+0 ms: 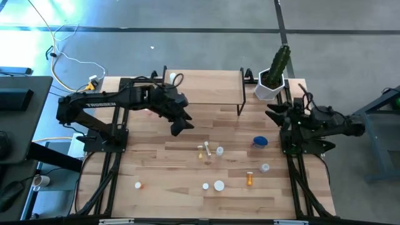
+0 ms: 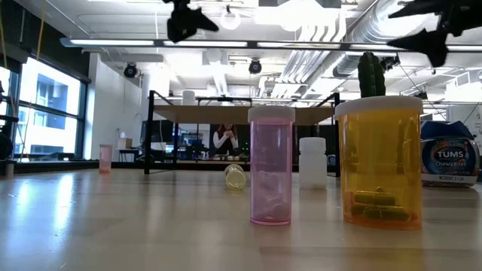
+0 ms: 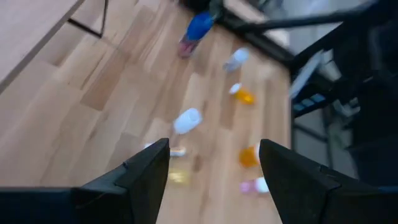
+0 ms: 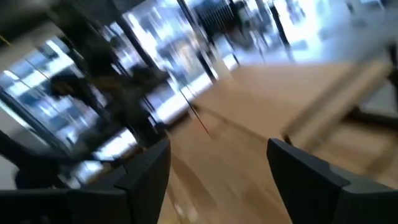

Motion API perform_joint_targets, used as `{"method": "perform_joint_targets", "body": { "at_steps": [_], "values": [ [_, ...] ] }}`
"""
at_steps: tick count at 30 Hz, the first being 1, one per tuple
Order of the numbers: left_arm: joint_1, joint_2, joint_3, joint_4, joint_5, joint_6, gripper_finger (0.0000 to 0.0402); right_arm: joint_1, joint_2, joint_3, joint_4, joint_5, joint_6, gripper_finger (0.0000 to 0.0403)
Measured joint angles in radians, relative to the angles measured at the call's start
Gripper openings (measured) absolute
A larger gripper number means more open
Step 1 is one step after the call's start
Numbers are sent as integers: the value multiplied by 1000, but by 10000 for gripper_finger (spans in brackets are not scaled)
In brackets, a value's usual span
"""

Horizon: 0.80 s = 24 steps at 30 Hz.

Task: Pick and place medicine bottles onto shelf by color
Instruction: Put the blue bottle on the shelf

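On the light-wood table (image 1: 156, 169), reading from its left edge rightward, the small medicine bottles lie scattered over the front half: a tiny white-capped one (image 1: 138, 185) near the front-left, then a lying yellowish vial (image 1: 202, 150) and a white bottle (image 1: 220, 150) at mid-table, two white-capped ones (image 1: 218, 185), pink and amber, nearer the front edge, a lying amber bottle (image 1: 250, 179), a clear one (image 1: 265, 167), and the wide blue-lidded jar (image 1: 259, 142) toward the right edge. One white bottle (image 1: 172, 77) already stands on the low light-wood shelf on black legs (image 1: 206, 87) at the back edge.

The left gripper (image 1: 181, 127) hangs in the air just in front of the shelf's left end, its fingers spread wide and empty. The mid-table pair lies just ahead of it, toward the front and right; the yellowish vial's long axis runs roughly front to back.

The right gripper (image 1: 275, 112) is raised at the right edge, beside the shelf's right end and the white pot with a green cactus (image 1: 273, 84), fingers wide, holding nothing. The blue jar lies nearest it, just forward, so that arm looks the better placed for it.
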Motion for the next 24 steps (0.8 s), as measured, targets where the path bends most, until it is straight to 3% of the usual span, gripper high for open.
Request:
{"method": "perform_joint_targets", "body": {
  "at_steps": [3, 12, 17, 24],
  "values": [
    [0, -65, 0, 3, 6, -34, 236, 0, 67, 85, -173, -26, 61, 258],
    [-4, -185, 0, -26, -101, -37, 236, 0, 292, 228, -526, -149, 143, 258],
    [-36, -193, 0, -101, -183, -6, 236, 0, 398, 233, -569, -270, 147, 258],
    [-66, -193, 0, -89, -194, -4, 236, 0, 545, 233, -580, -367, 165, 258]
  ]
}}
